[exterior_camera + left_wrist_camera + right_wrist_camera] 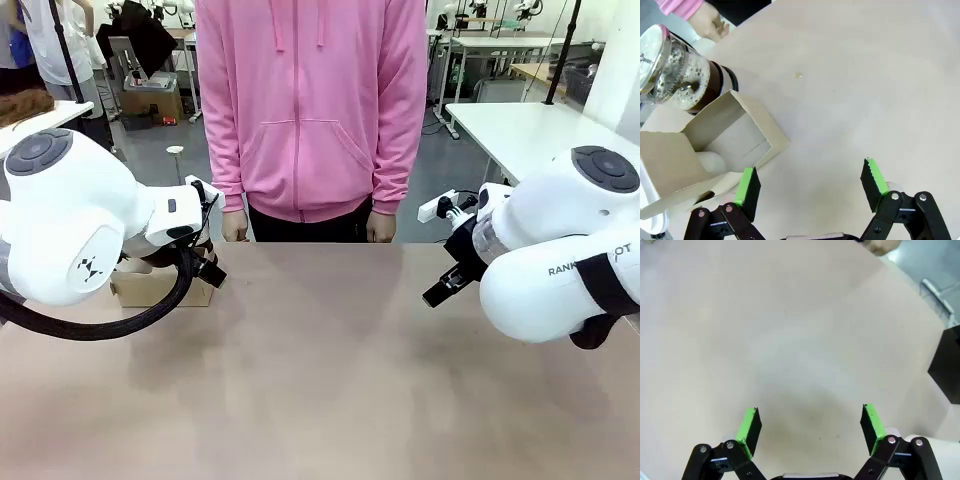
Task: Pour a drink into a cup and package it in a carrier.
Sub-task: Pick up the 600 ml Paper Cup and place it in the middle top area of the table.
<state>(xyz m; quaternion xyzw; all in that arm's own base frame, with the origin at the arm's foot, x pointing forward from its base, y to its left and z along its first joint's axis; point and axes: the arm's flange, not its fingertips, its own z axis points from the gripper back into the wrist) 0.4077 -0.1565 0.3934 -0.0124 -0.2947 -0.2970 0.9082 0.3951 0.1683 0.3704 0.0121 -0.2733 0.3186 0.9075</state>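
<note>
Front view shows the brown table (330, 380) running from the robot's side to the person (310, 110) in a pink hooded top, who stands at the far edge with both hands hanging by the tabletop. The left arm (60, 220) bulks in from the left and the right arm (560, 250) from the right, both raised above the surface with the middle of the table bare between them.

Behind the left arm, near the table's left side, sits the carrier (150, 291), largely hidden there. The left wrist view shows it better: the brown cardboard carrier (747, 125) stands open-topped on the table, with something white and rounded inside one compartment, too little of it showing to tell what it is. Just beyond the carrier's far corner stands the glass jug (685, 80); whether the two touch I cannot tell. The drink (715, 82) is inside the jug, a dark brown band with pale froth on top. The person's hand (710, 22), pink cuff above it, is near the jug at the table edge.

A black box (947, 365) shows at the right edge of the right wrist view.

The left gripper (810, 182) hangs over bare table just beside the carrier, jaws spread wide, nothing between the green pads. The right gripper (810, 422) is likewise spread wide and empty over bare table.

A tiny pale speck (798, 75) lies on the surface beyond the left gripper.
</note>
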